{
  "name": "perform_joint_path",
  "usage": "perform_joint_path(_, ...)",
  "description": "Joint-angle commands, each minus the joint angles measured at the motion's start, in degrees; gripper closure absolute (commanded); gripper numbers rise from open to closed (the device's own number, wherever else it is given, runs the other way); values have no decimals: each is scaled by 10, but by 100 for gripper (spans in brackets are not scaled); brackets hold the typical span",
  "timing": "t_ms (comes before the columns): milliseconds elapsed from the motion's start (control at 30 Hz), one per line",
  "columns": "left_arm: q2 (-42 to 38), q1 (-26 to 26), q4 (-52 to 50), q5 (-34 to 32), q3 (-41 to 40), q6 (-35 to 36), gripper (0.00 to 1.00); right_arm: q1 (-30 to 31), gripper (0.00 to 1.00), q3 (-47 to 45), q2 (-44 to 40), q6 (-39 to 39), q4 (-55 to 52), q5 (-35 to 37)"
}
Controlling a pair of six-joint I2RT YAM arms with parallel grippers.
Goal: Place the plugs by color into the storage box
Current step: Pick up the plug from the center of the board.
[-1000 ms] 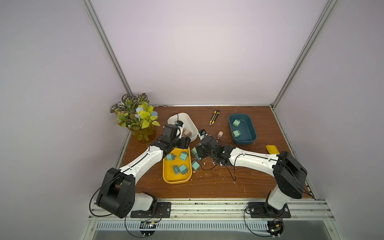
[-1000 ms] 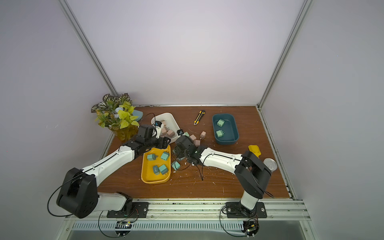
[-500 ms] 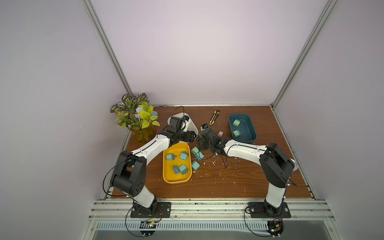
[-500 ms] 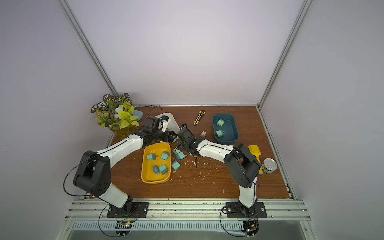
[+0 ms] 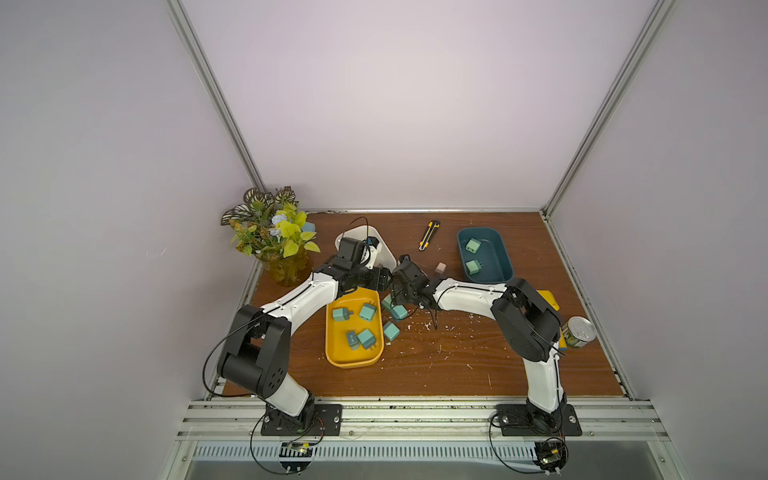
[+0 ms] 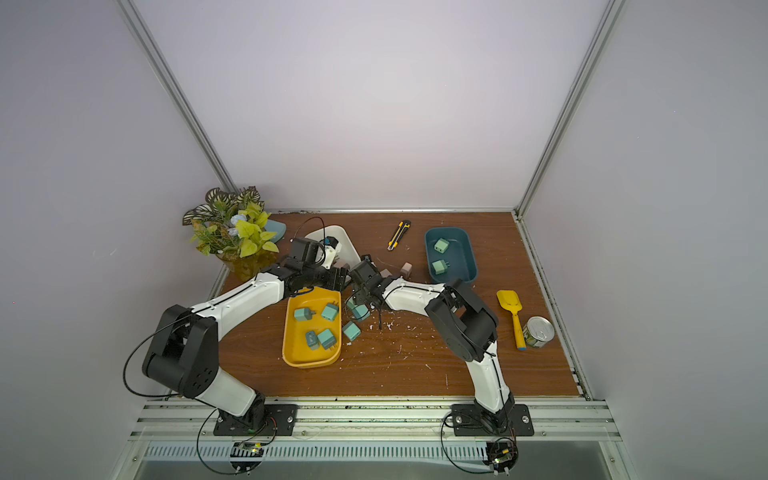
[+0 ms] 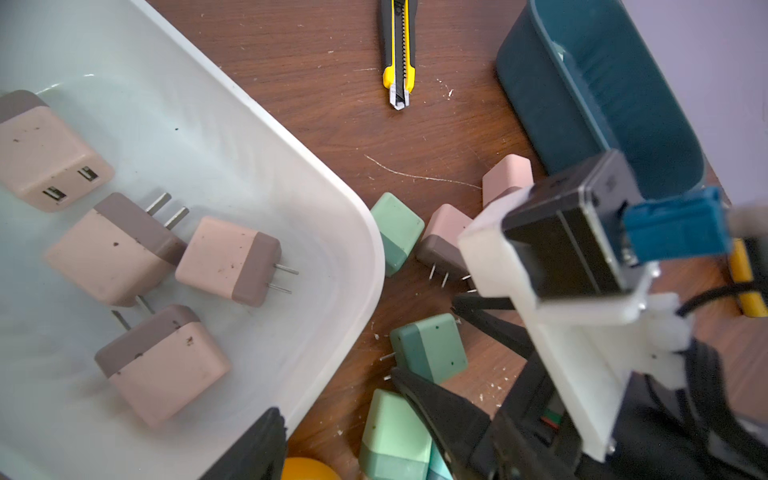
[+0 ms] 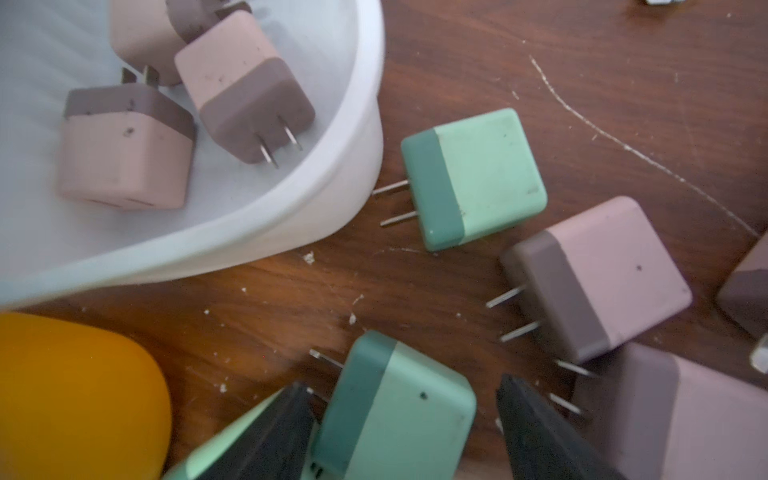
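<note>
A: Centre of the counter (image 5: 436,365): your right gripper (image 8: 401,384) sits over a mint plug (image 8: 411,424), jaws spread, one on each side of it.
B: Note the fit: one jaw lies close against the plug, and the other stands off with a gap. The plug rests on its side on the counter.
A: Your left gripper (image 5: 381,280) hangs just beside the white box (image 7: 370,249), close to the right one.
B: Only one of its jaws shows in your wrist view, set wide to the side. Nothing is pinched.
A: Sorted: four pink plugs (image 7: 226,259) in the white box, four teal plugs (image 5: 367,311) in the yellow box (image 5: 353,362), two green plugs (image 5: 472,267) in the dark blue box (image 5: 505,257).
B: Unsorted: loose plugs (image 8: 473,178), mint and pink, lie on the counter beside the white box.
</note>
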Motion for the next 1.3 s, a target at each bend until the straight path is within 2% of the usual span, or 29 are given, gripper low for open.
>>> perform_joint_path(0, -9, -2, 2, 13, -2, -3, 20, -1, 24, 20, 4, 8, 21, -22)
perform_joint_path(233, -21, -2, 5, 0, -10, 1, 21, -3, 28, 13, 11, 13, 29, -33)
perform_joint_path(500, -24, -3, 10, 5, -12, 0, 21, -3, 44, -33, -27, 14, 48, -21)
perform_joint_path(667, -26, -3, 14, 5, -16, 0, 21, -3, 50, -49, -39, 14, 49, -19)
perform_joint_path(1267, -11, -7, 10, 6, -13, -3, 21, -3, 54, -81, -84, -1, 65, -6)
